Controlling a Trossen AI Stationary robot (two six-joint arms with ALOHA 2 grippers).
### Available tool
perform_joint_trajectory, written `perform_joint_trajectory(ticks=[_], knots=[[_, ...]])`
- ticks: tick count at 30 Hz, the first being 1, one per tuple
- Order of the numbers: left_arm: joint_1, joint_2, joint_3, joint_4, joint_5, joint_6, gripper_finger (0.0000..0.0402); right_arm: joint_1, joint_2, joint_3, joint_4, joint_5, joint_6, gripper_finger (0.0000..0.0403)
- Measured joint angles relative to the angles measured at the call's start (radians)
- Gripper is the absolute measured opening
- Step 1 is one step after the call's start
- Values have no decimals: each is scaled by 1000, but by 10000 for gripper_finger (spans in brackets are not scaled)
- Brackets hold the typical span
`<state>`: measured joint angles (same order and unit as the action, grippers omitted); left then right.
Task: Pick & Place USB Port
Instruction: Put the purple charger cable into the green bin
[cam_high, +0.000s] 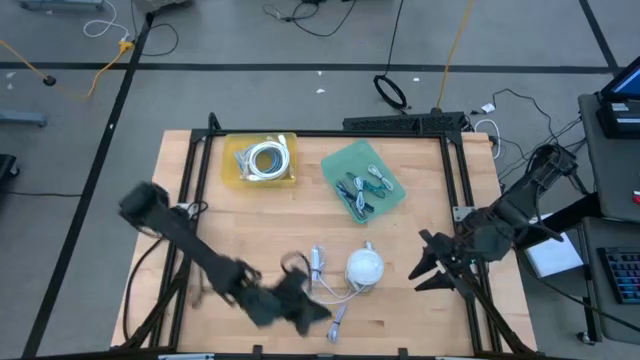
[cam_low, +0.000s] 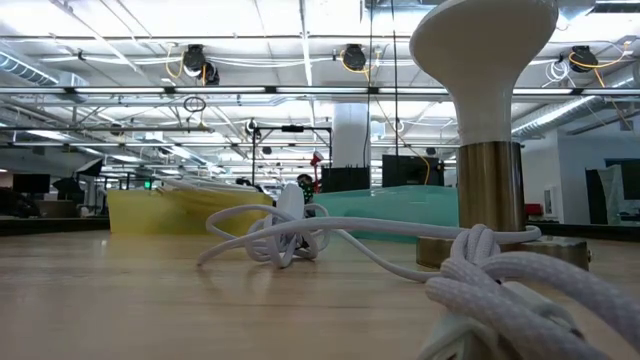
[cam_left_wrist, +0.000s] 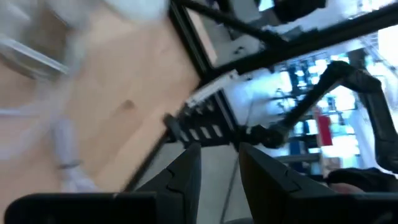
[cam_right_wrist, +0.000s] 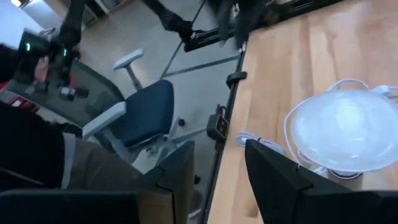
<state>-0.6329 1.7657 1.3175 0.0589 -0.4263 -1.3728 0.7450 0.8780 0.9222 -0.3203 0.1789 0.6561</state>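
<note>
Left hand (cam_high: 300, 305) spread, empty, well above front of wooden worktop (cam_high: 250, 220), beside white cable tangle (cam_high: 322, 275). Right hand (cam_high: 432, 262) spread, empty, right of white dome lamp (cam_high: 365, 265). Risk: snagging cable, dragging lamp. USB parts in green tray (cam_high: 362, 180).

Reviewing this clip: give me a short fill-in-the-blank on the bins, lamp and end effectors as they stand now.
1. The coiled white cable lies in the ____ bin.
2. The green bin stands to the ____ of the yellow one in the high view.
3. The white lamp stands on the table between the two bins and the table's ____ edge.
4. The left end effector and the right end effector both hold ____.

Missing words: yellow; right; near; nothing
</note>
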Motion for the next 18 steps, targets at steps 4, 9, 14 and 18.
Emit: perform_joint_trajectory(ticks=[4, 9, 14, 18], knots=[[-10, 200, 163, -58, 29, -38, 111, 29, 0, 0, -4, 49, 13, 134], [4, 376, 527, -528, 67, -3, 111, 53, 1, 0, -24, 96, 35, 134], [30, 502, 839, -1016, 112, 5, 111, 67, 4, 0, -38, 113, 47, 134], [58, 547, 883, -1038, 278, 18, 111, 70, 17, 0, -47, 134, 50, 134]])
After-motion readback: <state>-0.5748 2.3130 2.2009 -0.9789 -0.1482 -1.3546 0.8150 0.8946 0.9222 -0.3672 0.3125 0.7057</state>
